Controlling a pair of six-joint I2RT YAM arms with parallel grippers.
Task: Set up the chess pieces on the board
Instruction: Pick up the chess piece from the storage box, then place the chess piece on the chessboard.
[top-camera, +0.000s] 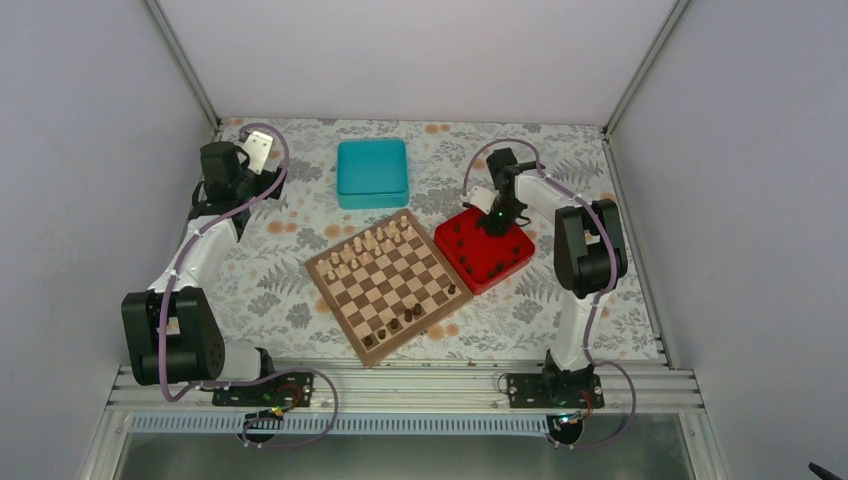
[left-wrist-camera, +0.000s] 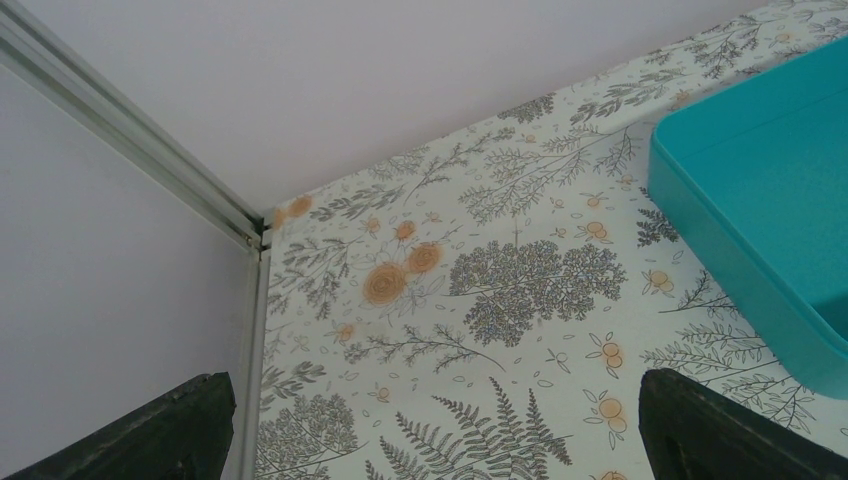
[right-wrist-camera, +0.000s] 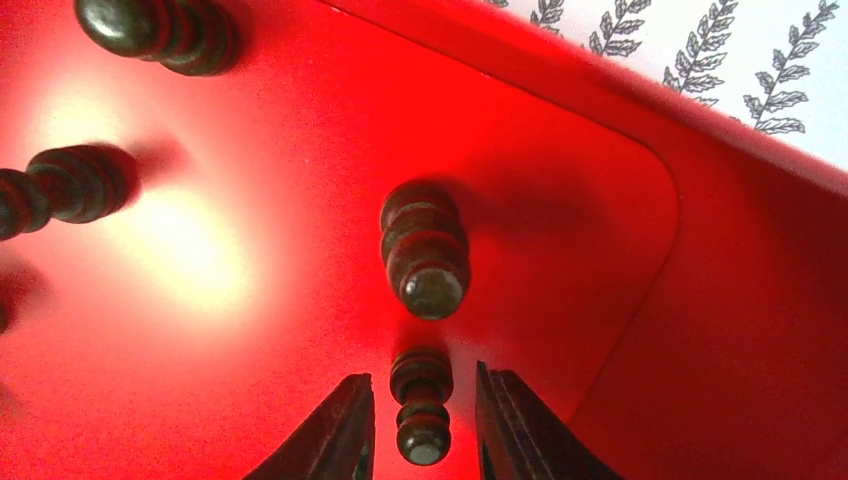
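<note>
The board (top-camera: 340, 313) lies in the middle of the table. Pale pieces (top-camera: 362, 246) stand along its far-left side and a few dark chess pieces (top-camera: 409, 316) along its near-right side. Several more dark pieces (top-camera: 461, 240) stand in the red tray (top-camera: 500, 281) to the right of the board. My right gripper (top-camera: 492, 222) is down in that tray. In the right wrist view it (right-wrist-camera: 422, 420) is open, with its fingers (right-wrist-camera: 335, 435) on either side of one dark piece (right-wrist-camera: 422, 395), a small gap on each side. My left gripper (left-wrist-camera: 432, 385) is wide open and empty over the table's far-left corner.
A teal box (top-camera: 372, 172) sits behind the board and shows at the right of the left wrist view (left-wrist-camera: 760, 190). Another dark piece (right-wrist-camera: 425, 250) stands just beyond the one between the right fingers. The tray's wall (right-wrist-camera: 740, 300) is close on the right. Enclosure walls surround the table.
</note>
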